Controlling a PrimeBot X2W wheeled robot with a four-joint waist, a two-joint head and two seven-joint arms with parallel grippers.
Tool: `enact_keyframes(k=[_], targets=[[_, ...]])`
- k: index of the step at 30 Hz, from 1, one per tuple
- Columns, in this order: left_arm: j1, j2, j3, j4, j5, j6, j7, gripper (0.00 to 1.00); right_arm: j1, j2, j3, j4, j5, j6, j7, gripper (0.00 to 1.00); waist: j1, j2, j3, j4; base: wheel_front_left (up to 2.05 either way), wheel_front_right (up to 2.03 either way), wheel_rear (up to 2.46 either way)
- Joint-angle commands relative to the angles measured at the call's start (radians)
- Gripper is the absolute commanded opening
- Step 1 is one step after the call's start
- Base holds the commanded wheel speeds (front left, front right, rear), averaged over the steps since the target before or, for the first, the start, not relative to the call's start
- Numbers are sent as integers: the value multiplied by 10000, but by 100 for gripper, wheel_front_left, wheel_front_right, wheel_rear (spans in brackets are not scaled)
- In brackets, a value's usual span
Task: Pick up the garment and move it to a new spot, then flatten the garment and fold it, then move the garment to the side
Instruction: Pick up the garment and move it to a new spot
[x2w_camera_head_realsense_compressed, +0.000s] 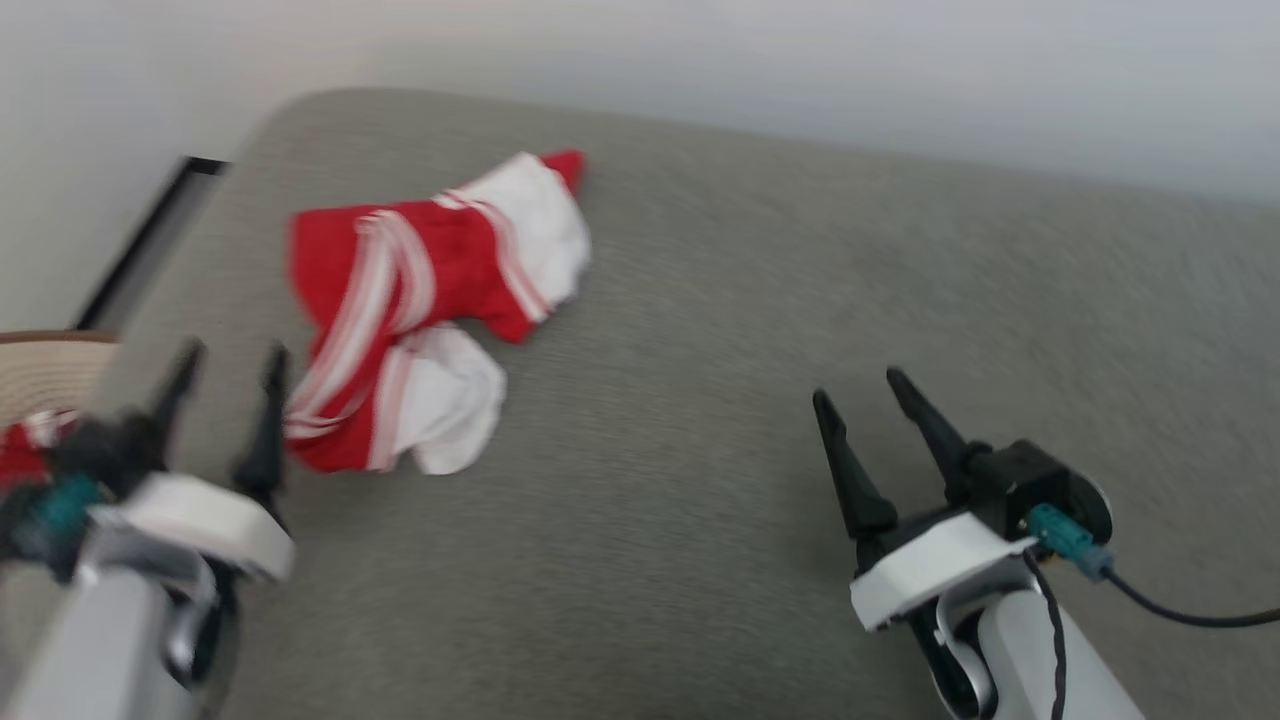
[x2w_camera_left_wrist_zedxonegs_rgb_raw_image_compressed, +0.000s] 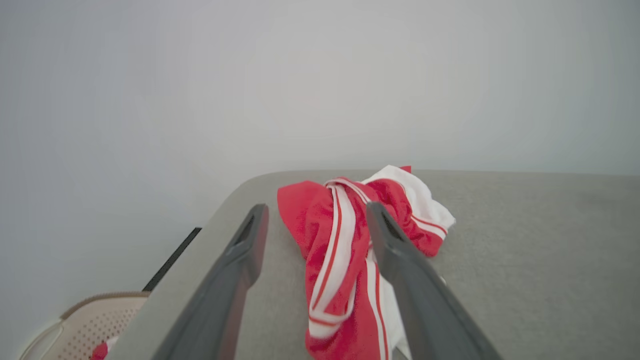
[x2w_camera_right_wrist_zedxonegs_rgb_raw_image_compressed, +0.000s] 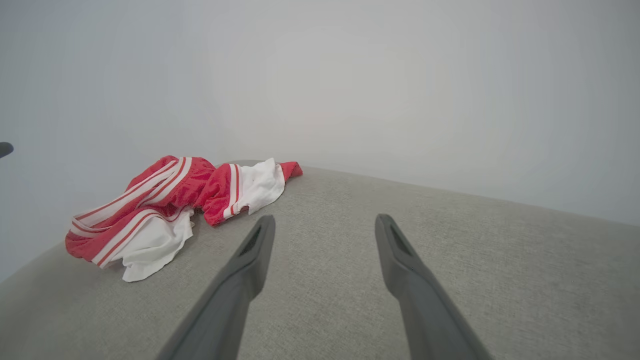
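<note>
Both left hand (x2w_camera_head_realsense_compressed: 232, 352) and right hand (x2w_camera_head_realsense_compressed: 857, 387) gape; basket (x2w_camera_head_realsense_compressed: 50, 365) holds red cloth (x2w_camera_head_realsense_compressed: 20, 455), garment (x2w_camera_head_realsense_compressed: 420, 300) lies outside.

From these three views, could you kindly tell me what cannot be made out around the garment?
- Head view: motion blur smears the garment; crumpling hides its full shape.
- Left wrist view: its near end is cut by the bottom edge and partly behind a finger of the left gripper.
- Left wrist view: the perforated basket is cut by the bottom edge; the red item inside is unidentifiable.

One garment (x2w_camera_head_realsense_compressed: 400, 290), one basket (x2w_camera_head_realsense_compressed: 45, 365), two grippers (x2w_camera_head_realsense_compressed: 232, 352) (x2w_camera_head_realsense_compressed: 857, 387).
</note>
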Motion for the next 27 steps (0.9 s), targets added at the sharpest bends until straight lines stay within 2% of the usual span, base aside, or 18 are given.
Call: enact_keyframes(k=[1,4,10,15,20,26,27], targets=[[-543,460,-483,331,-553,15,-4,100,-230,-20,-36,-140,44,1,-48,100,0,0,1105,-1224,0,0,0],[-1410,1841,-1815,986,-1892,21,578,100,-261,-12,-84,-285,221,1,-37,100,0,0,1561,-1887,0,0,0],[-2682,4315,-4537,1246,-4822,20,2704,100,-304,-7,69,-547,589,1,-37,100,0,0,2098,-2867,0,0,0],[-3607,5774,-5816,1124,-6754,20,4136,100,-550,-9,139,-797,650,1,-37,100,0,0,2621,-3389,0,0,0],[-4441,6479,-6557,1696,-7453,19,4707,100,-802,-8,189,-1037,724,1,-37,100,0,0,3303,-3781,0,0,0],[-4887,6554,-7218,2375,-7923,22,4989,100,-927,-7,280,-1201,816,1,-37,100,0,0,3811,-3998,0,0,0],[-4887,6506,-7385,2472,-7969,24,4984,87,-935,-7,291,-1218,835,1,-37,100,0,0,3866,-4028,0,0,0]])
